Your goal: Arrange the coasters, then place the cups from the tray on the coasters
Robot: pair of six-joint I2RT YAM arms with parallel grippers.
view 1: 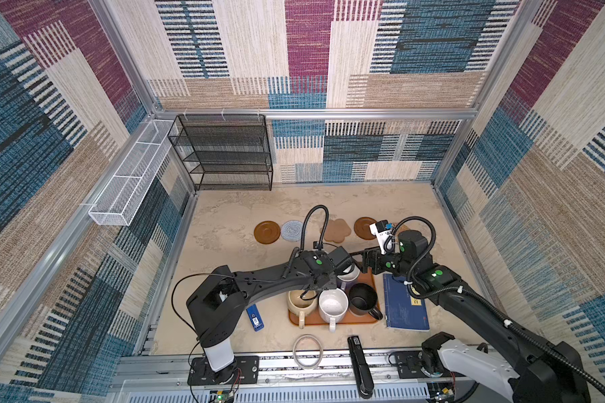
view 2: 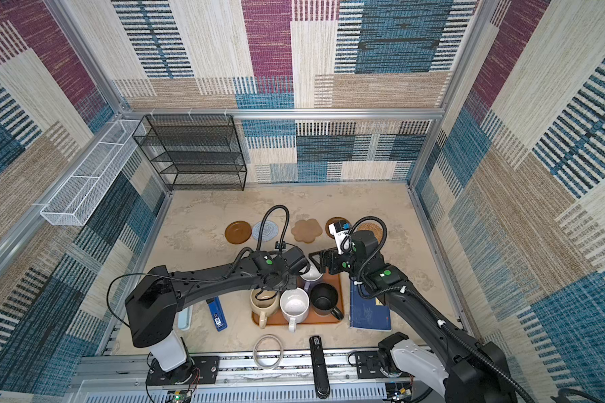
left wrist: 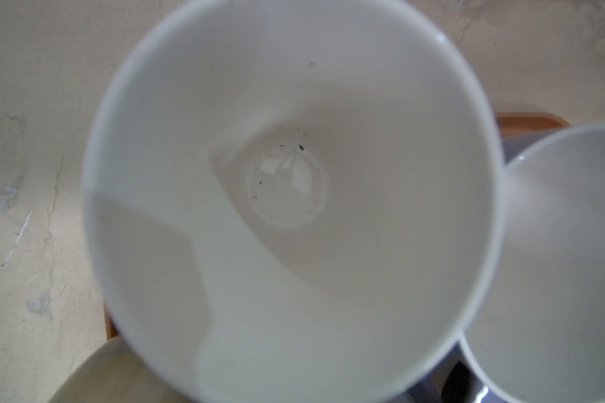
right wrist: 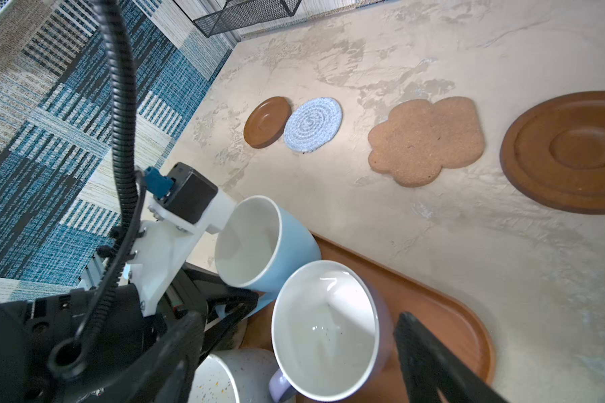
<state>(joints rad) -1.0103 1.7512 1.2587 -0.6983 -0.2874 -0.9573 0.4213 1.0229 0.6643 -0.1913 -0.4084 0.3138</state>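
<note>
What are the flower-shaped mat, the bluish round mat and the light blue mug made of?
The flower-shaped mat looks like cork: matte tan with a grainy, speckled surface. The bluish round mat seems to be woven cord or yarn, coiled in visible rings. The light blue mug is probably glazed ceramic: smooth, thick-walled, white inside with a faint sheen.

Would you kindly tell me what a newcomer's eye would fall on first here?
Cups crowd the orange tray near the front, where the left pincer is shut on the blue cup at the tray's far side. Beyond, coasters lie in a row across the table.
</note>
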